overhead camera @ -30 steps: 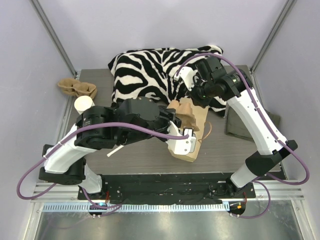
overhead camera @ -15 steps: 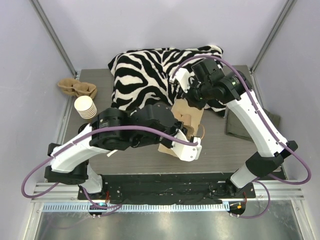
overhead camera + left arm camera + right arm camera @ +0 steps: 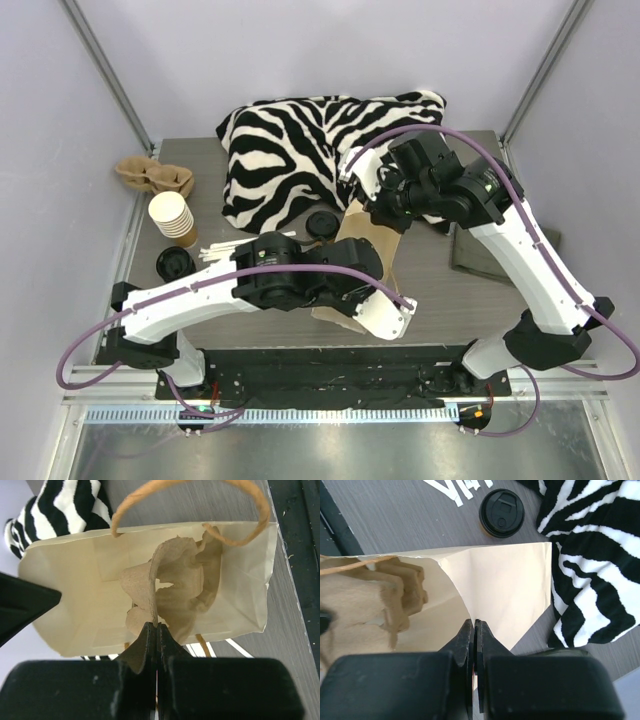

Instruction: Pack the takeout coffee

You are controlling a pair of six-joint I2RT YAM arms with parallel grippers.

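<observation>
Left jaws were clenched on the cup carrier inside the paper bag, apparently seating it, right jaws pinched the bag's rim to keep its mouth open, and the takeout coffee stood unpacked on the desk at the bag's 10 o'clock.

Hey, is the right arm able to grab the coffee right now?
Probably not yet. The right gripper is shut on the bag rim, and the left gripper on the carrier inside it. The coffee stands uncovered just beyond the bag, so releasing should free the way.
</observation>
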